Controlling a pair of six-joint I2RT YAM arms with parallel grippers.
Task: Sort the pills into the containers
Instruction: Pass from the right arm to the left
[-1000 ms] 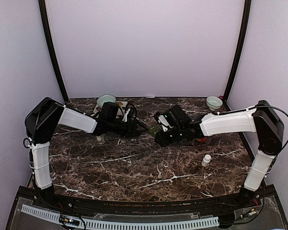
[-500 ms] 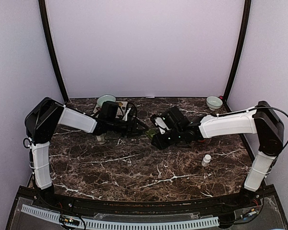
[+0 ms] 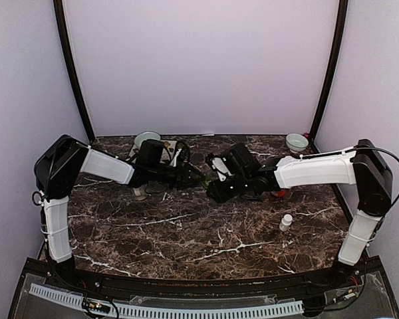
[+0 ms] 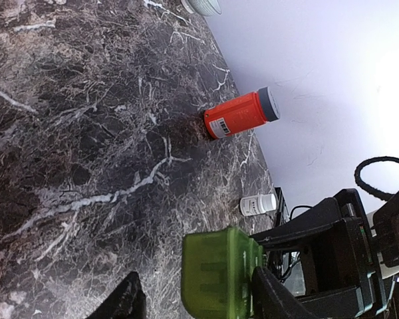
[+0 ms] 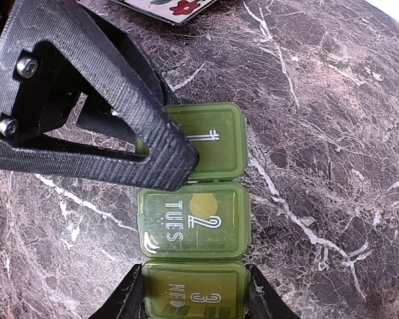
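The right gripper [image 5: 191, 296] pinches the WED end of the green pill organizer [image 5: 193, 219], its jaws closed on the sides. The left gripper [image 4: 199, 299] stands wide around the opposite end, one finger lying over lid 1 [image 5: 209, 139]. The step looks like handing the organizer over to the left gripper. The right arm should hold the organizer level and firm until the left gripper closes on its end, then let go.

Lilac walls [image 3: 199, 66] close the room behind the organizer, which is held over a dark veined marble table [image 3: 186, 232]. A left bowl [image 3: 147, 139] and a right bowl [image 3: 296, 141] stand behind it. An orange pill bottle [image 4: 239, 114] is on its right-arm side, and a small white bottle [image 3: 286, 221] sits nearer the bases.
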